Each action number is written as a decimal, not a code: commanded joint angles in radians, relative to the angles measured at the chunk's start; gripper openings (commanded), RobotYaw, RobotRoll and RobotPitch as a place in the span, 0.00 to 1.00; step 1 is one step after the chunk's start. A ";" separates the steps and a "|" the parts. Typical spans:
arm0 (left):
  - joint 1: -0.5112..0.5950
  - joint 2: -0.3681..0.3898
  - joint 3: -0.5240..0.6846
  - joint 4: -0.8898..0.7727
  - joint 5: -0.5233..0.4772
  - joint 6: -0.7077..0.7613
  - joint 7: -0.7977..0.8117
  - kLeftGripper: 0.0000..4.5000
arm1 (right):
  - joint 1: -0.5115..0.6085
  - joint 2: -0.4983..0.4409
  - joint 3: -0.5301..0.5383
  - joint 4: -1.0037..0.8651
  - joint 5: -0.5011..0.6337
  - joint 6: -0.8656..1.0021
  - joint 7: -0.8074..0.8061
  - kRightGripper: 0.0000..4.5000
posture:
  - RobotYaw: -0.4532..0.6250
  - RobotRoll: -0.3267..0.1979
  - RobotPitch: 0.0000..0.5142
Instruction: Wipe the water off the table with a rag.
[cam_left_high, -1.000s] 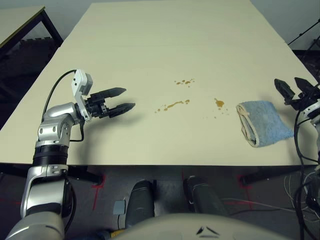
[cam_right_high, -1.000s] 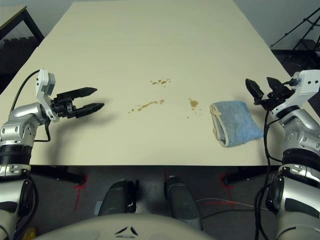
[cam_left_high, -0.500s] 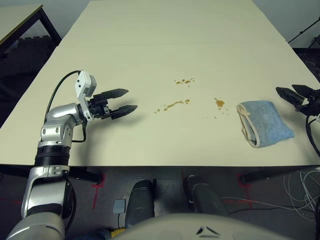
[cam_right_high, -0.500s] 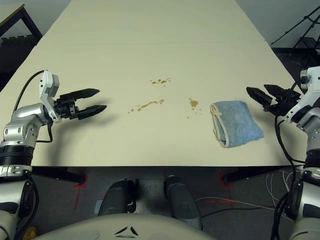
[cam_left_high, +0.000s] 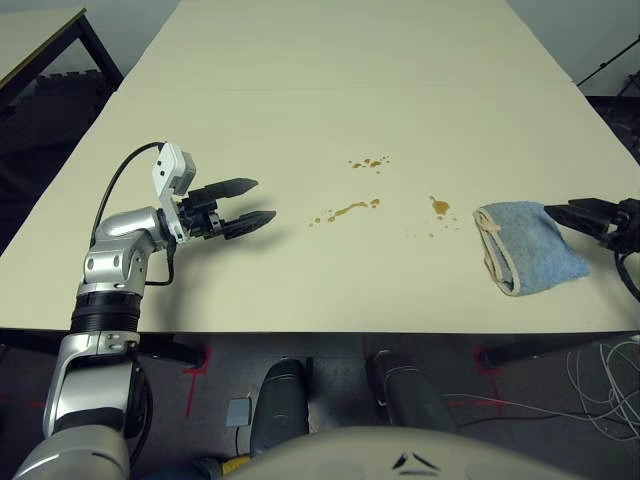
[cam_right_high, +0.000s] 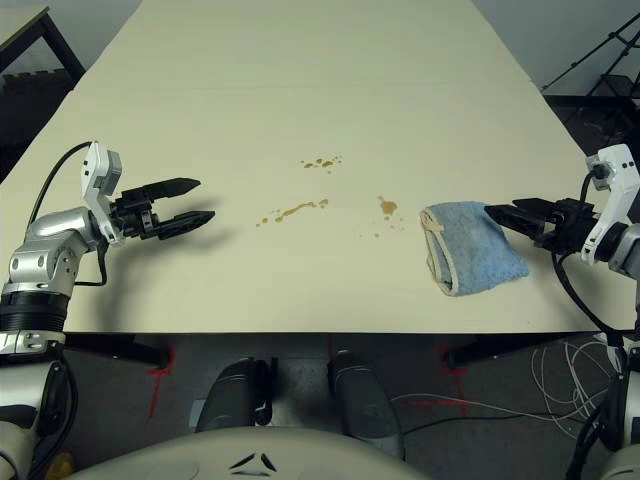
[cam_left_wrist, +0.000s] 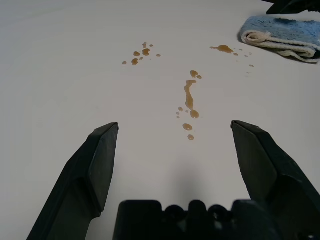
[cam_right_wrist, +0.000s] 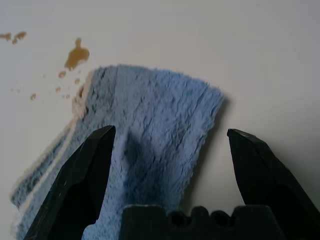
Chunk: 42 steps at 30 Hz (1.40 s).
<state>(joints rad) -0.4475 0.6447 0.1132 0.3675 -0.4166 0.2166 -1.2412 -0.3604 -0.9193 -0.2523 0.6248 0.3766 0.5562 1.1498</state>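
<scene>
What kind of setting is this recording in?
Probably a lab or workshop test area: a bare cream table, red tape marks on the floor and loose cables beneath it, with a tripod at the side.

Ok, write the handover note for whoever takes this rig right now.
Left gripper: open, empty, held over the table left of the spill.
Right gripper: open, empty, fingertips over the rag's right edge.
Rag: folded, lying flat near the right front of the table.
Water: brown drops and streaks mid-table, left of the rag.
Done: nothing wiped.
Left: grasp the rag, wipe the drops.
</scene>
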 joint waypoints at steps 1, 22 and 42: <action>0.015 0.008 -0.004 -0.021 0.008 0.003 0.005 1.00 | 0.027 -0.001 0.025 -0.036 -0.017 -0.004 0.010 0.99 | 0.22 0.62 0.26; 0.010 0.013 -0.004 -0.025 0.009 0.004 0.020 1.00 | 0.140 0.088 0.118 -0.165 -0.061 -0.037 -0.010 0.99 | 0.23 0.62 0.26; -0.007 0.010 -0.012 -0.001 0.019 -0.007 0.019 1.00 | 0.102 0.097 0.107 -0.133 -0.077 -0.106 -0.025 0.01 | 0.22 0.62 0.25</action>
<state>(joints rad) -0.4535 0.6501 0.1124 0.3655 -0.4131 0.2164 -1.2209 -0.2672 -0.8316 -0.1706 0.4728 0.3131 0.4361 1.1283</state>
